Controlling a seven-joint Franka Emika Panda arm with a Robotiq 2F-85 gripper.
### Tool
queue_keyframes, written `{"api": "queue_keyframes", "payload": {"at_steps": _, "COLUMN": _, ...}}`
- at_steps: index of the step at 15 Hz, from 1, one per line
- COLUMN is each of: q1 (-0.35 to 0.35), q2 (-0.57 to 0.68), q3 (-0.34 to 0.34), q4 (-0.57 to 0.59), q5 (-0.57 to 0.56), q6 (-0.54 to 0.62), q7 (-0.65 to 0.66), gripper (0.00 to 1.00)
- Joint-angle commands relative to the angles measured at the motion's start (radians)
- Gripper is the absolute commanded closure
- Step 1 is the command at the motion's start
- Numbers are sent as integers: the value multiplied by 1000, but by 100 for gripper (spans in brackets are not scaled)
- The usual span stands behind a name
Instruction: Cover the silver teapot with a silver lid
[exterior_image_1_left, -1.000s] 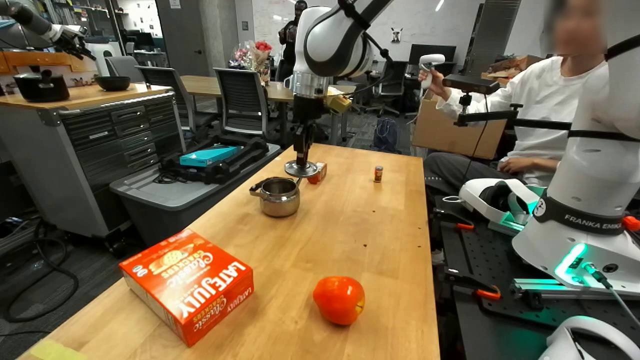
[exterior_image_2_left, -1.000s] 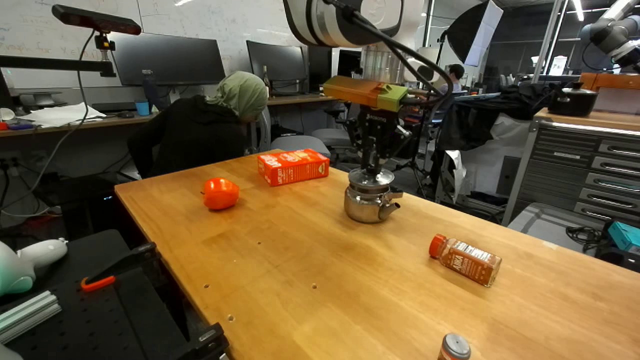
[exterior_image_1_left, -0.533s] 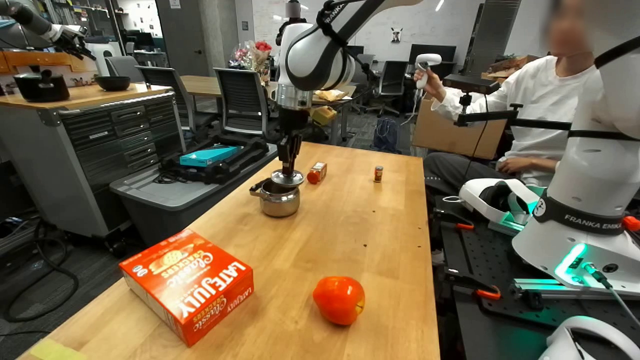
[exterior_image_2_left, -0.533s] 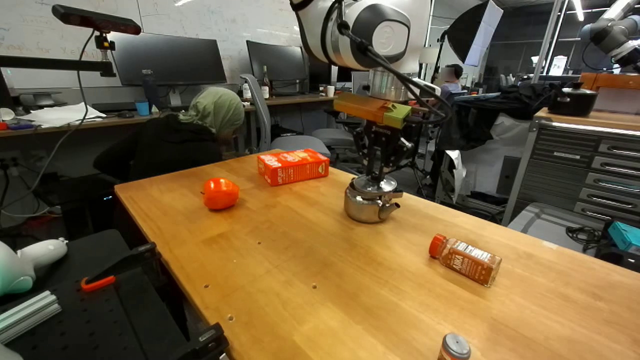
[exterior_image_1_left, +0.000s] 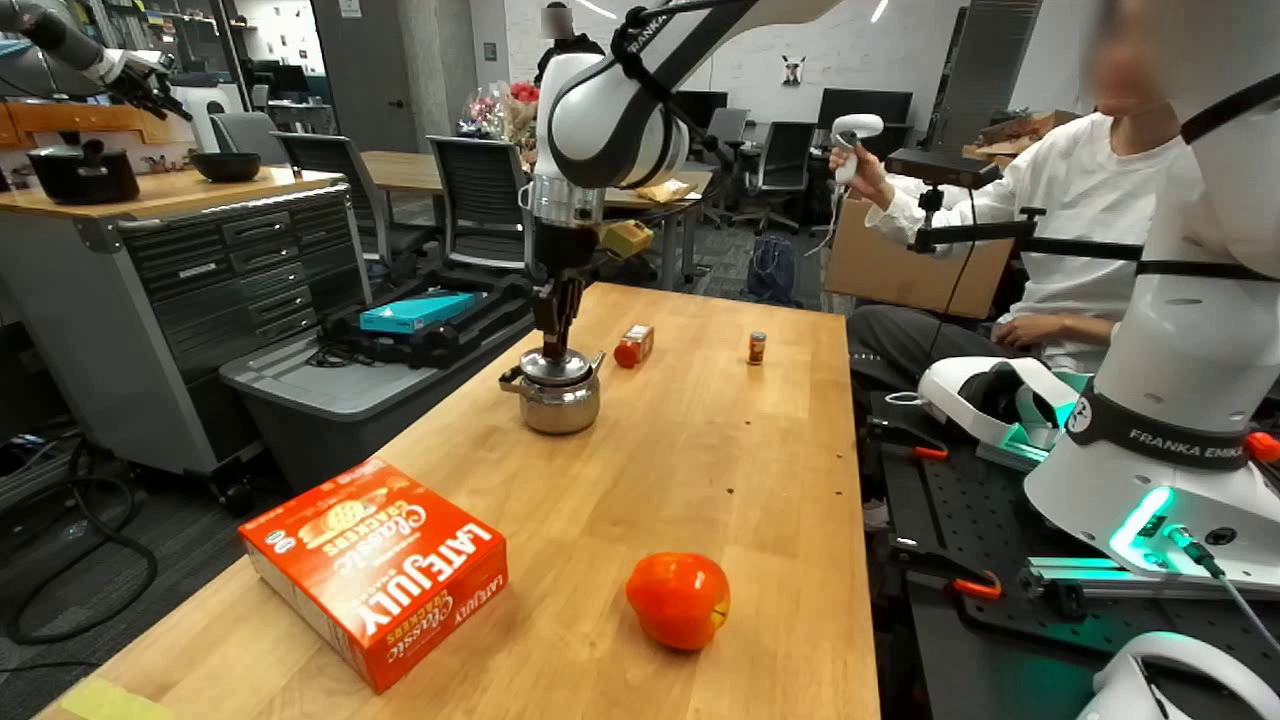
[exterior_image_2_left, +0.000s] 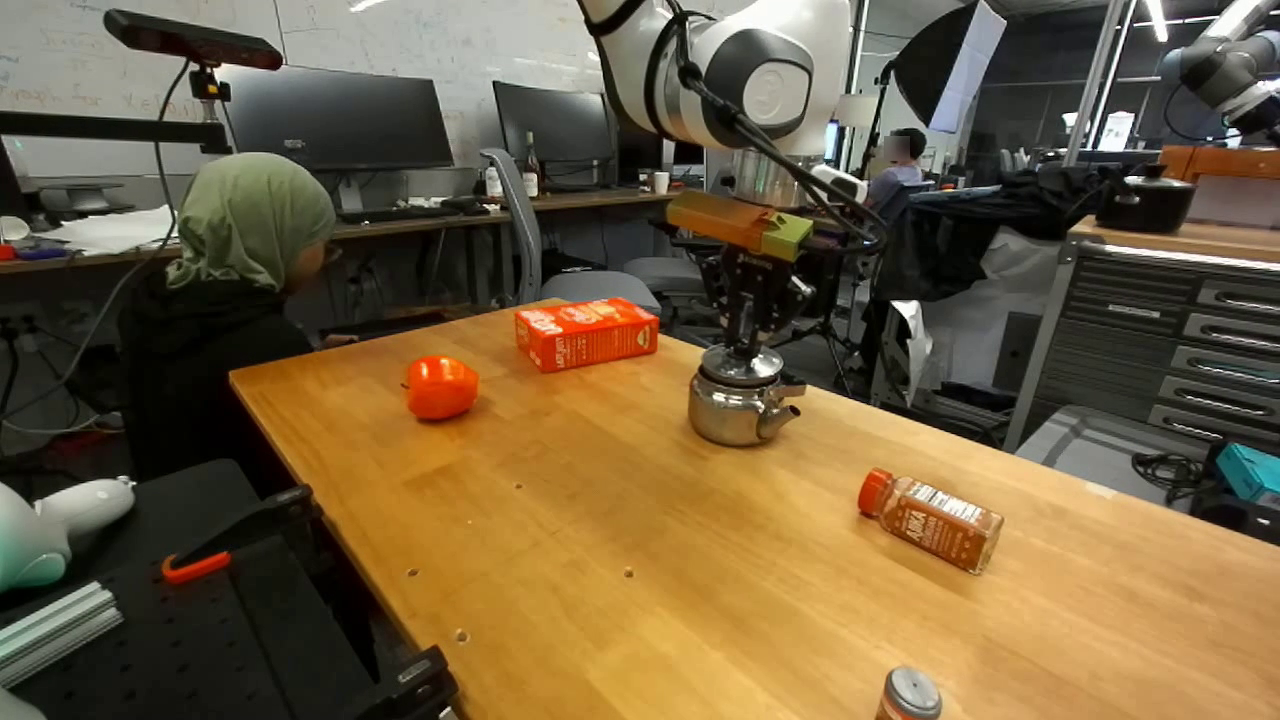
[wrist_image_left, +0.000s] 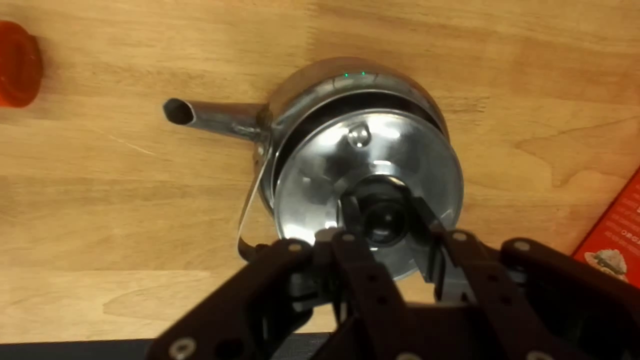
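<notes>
The silver teapot (exterior_image_1_left: 560, 410) stands upright on the wooden table. It also shows in an exterior view (exterior_image_2_left: 730, 413) and in the wrist view (wrist_image_left: 305, 97), its spout pointing left there. The silver lid (wrist_image_left: 322, 185) is a shiny disc with a black knob. It lies over the teapot's mouth in both exterior views (exterior_image_1_left: 557, 371) (exterior_image_2_left: 743, 370). In the wrist view it sits off-centre, with a dark crescent of the mouth uncovered; I cannot tell whether it touches the rim all round. My gripper (wrist_image_left: 385, 215) points down, its fingers shut around the knob.
A red cracker box (exterior_image_1_left: 375, 560) and an orange-red ball-like fruit (exterior_image_1_left: 680, 600) lie on the table (exterior_image_1_left: 760, 440). A spice bottle (exterior_image_2_left: 935, 520) lies on its side near the teapot. A small jar (exterior_image_1_left: 756, 348) stands farther off. A person (exterior_image_1_left: 1080, 200) sits beside the table.
My gripper has carried the lid sideways and down, from beside and above the teapot to over its mouth. The teapot has not moved.
</notes>
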Motion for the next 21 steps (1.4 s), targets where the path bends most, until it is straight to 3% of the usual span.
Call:
{"api": "queue_keyframes", "payload": {"at_steps": 1, "q1": -16, "q2": 38, "q3": 6, "q4": 70, "q5": 21, "q6": -56, "q7": -2, "gripper": 90}}
{"api": "queue_keyframes", "payload": {"at_steps": 9, "q1": -34, "q2": 41, "q3": 6, "q4": 63, "q5": 34, "q6": -146, "q7": -18, "gripper": 90}}
{"api": "queue_keyframes", "payload": {"at_steps": 21, "q1": -16, "q2": 39, "q3": 13, "q4": 55, "q5": 29, "q6": -120, "q7": -26, "gripper": 90}}
